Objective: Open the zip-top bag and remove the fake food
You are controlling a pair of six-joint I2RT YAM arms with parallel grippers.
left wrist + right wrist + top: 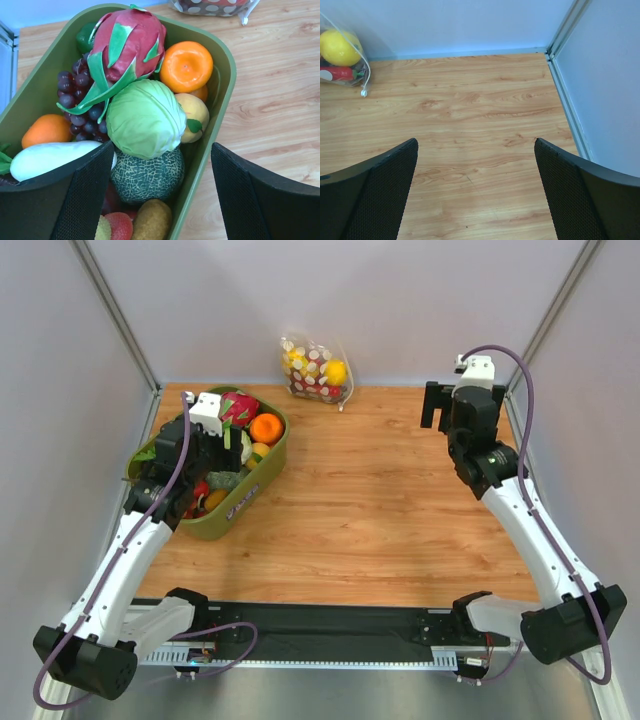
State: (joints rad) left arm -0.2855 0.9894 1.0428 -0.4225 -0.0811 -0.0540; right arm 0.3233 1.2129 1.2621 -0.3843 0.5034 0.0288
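The zip-top bag (pixel 316 368) leans against the back wall at the table's far middle, clear with pale dots. The fake food inside includes a yellow lemon (pixel 336 372) and a red chili (pixel 337 74). The bag's right end shows in the right wrist view (pixel 350 60), and its lower edge shows at the top of the left wrist view (pixel 215 6). My left gripper (pixel 162 195) is open and empty over the olive-green bin (pixel 262 485), left of the bag. My right gripper (pixel 476 190) is open and empty above bare table, right of the bag (pixel 440 405).
The bin (pixel 227 75) holds a pink dragon fruit (pixel 127 42), green cabbage (pixel 145 117), orange (pixel 186 66), netted melon (pixel 147 175), grapes (pixel 80 107) and other toy produce. Grey walls close the table's back and sides (pixel 600 85).
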